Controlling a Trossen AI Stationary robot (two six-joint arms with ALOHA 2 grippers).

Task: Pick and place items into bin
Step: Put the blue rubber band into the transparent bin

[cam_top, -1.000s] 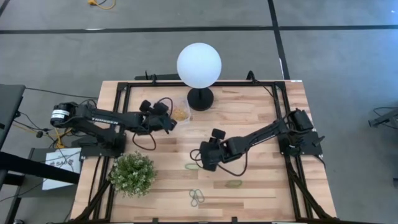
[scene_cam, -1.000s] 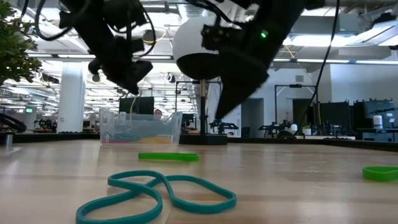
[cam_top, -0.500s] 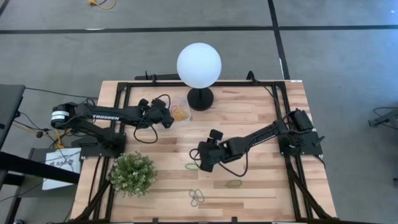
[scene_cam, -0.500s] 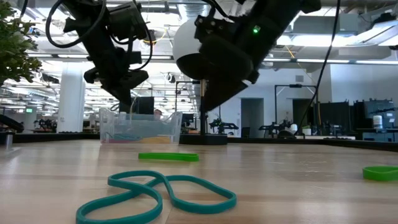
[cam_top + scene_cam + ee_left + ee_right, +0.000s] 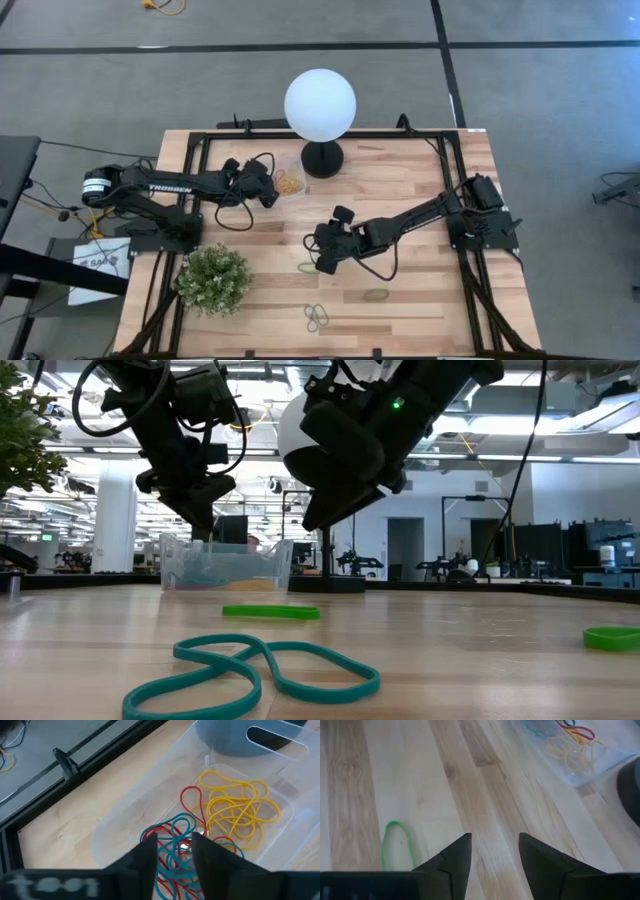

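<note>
Rubber bands (image 5: 235, 807) in red, yellow and teal lie piled in the clear bin (image 5: 291, 181) beside the lamp (image 5: 320, 110). The left pincer (image 5: 173, 851) hangs over them, narrowly parted and empty, likely just after a drop. The right pincer (image 5: 495, 852), parted and empty, hovers near a green band (image 5: 397, 845) on the surface (image 5: 400, 200), apparently its next pick. "TROSSEN" shows on the left arm (image 5: 165, 189).

white globe lamp (image 5: 319, 105) on black base (image 5: 322, 158) | leafy plant (image 5: 213, 279) | wooden table (image 5: 420, 190)
</note>
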